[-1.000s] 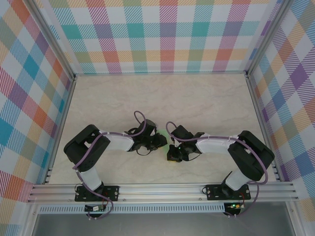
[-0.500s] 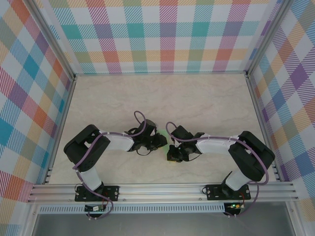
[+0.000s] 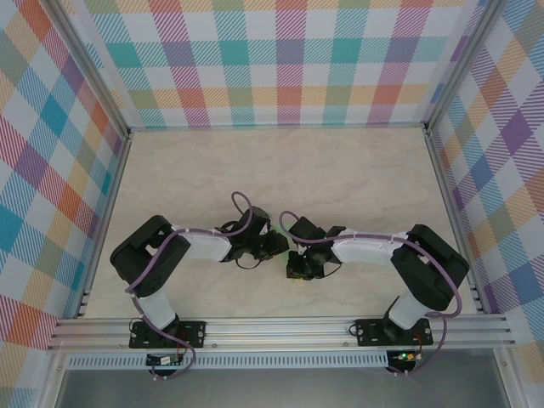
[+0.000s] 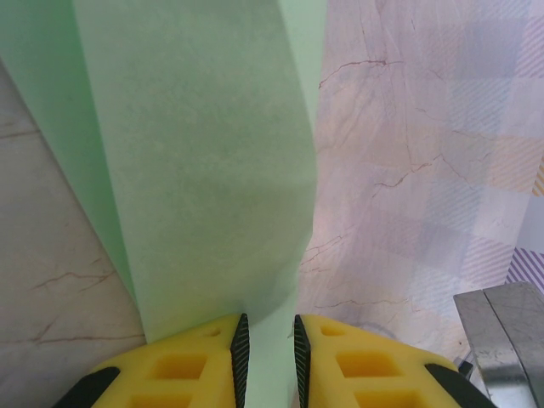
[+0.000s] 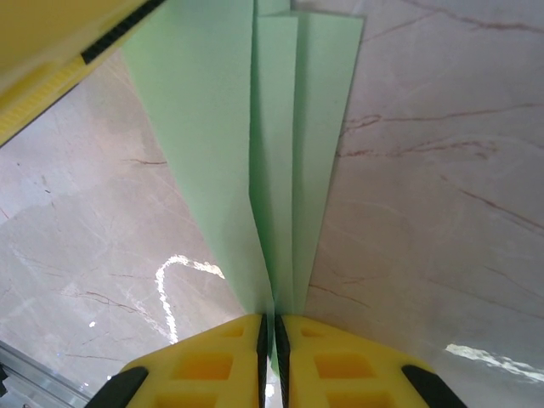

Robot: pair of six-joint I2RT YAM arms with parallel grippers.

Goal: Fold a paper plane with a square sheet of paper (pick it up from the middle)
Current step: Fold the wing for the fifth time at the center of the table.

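Observation:
The pale green paper plane, folded from the square sheet of paper into a long narrow wedge with several layers, lies between both grippers on the table. My right gripper pinches its centre crease at one end, with the pads almost together. My left gripper is at the other end. Its jaws stand a little apart, and folded paper fills the gap. A left yellow finger shows beside the paper in the right wrist view. From above, the left gripper and the right gripper meet mid-table, with a sliver of green between them.
The marble-look table lies bare behind and beside the arms. Checked walls close it in on three sides. A metal rail runs along the near edge by the arm bases.
The right arm has shifted slightly left and toward the back. Its jaws have eased a little on the crease. The left arm has stayed still.

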